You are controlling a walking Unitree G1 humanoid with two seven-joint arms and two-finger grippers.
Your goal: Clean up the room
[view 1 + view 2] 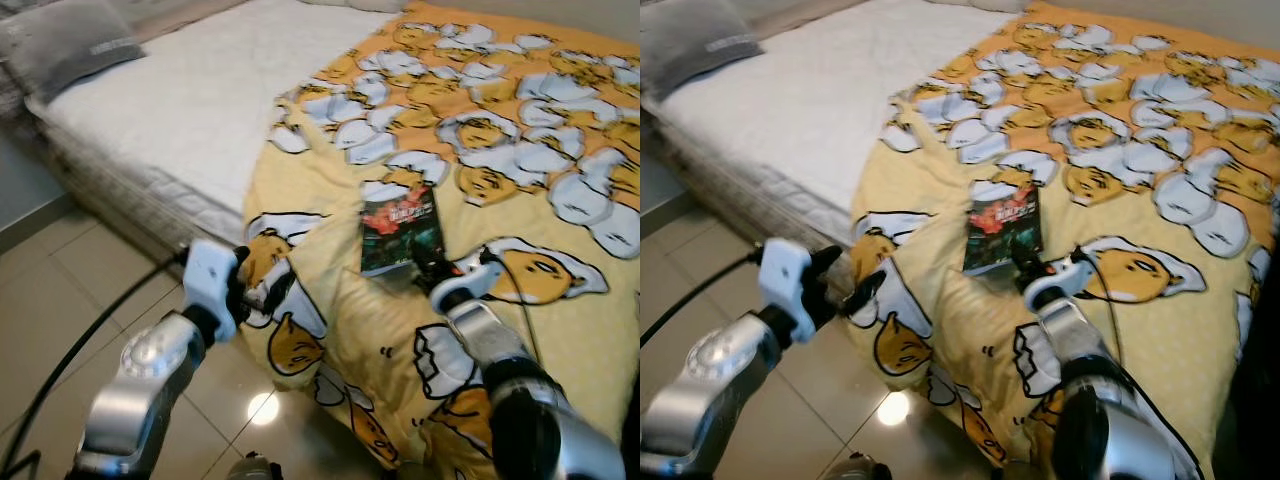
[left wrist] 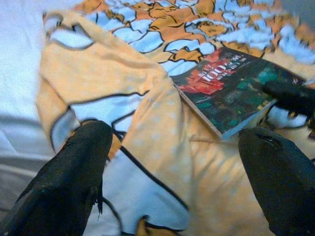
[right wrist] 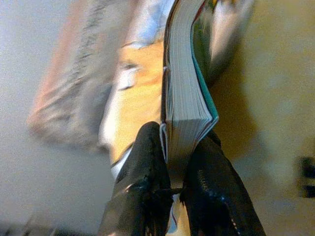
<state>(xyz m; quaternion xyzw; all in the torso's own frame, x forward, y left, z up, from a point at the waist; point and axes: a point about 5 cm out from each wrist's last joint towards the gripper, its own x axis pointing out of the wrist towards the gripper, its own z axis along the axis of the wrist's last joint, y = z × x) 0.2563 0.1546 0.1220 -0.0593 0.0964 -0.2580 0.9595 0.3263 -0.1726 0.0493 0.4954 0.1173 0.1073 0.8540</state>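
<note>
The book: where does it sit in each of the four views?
Left eye view: book at centre, above the yellow blanket.
Right eye view: just left of centre.
Left wrist view: right of centre.
Right wrist view: edge-on, clamped by the right hand.
Shared landmark: the yellow blanket.

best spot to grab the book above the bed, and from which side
The near corner of the book, taken edge-on from the robot's side. It is held up off the yellow blanket with its page block facing the robot, so fingers can pinch across its thickness. The right gripper already grips it that way; the left gripper is open over the blanket.
</note>
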